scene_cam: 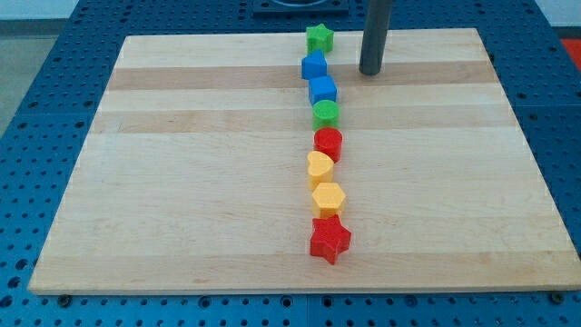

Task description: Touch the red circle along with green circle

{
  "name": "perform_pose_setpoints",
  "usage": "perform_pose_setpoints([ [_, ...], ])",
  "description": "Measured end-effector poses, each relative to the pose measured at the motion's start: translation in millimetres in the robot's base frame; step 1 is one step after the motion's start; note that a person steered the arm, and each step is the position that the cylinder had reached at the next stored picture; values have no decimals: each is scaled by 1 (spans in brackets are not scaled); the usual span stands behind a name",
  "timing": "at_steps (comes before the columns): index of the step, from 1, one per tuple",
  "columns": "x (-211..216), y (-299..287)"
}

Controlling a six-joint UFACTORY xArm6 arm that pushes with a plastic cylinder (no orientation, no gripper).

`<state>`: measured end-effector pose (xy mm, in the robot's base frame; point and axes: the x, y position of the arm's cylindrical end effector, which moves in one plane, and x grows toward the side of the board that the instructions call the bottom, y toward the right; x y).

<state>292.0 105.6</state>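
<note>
Red circle (329,143) just near of green circle (326,113), nearly touching; my tip (370,72) far-right of both, apart; no claw, rod only.

Board (200,163): pale wood, lengthwise bands of lighter and darker grain.
Table (36,100): blue, regular grid of small dark holes.
Rod (375,32): dark grey; my tip (369,72) the same.
Green star (319,37): bright green.
Blue blocks (314,65), (322,90): mid blue, two.
Green circle (326,113): bright green.
Red circle (328,143): red.
Yellow blocks (320,168), (328,197): yellow-orange, two.
Red star (329,238): red.
</note>
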Motion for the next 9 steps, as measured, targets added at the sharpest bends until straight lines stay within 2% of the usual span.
perform_pose_setpoints([
  [3,74,21],
  [5,107,32],
  [9,120,-45],
])
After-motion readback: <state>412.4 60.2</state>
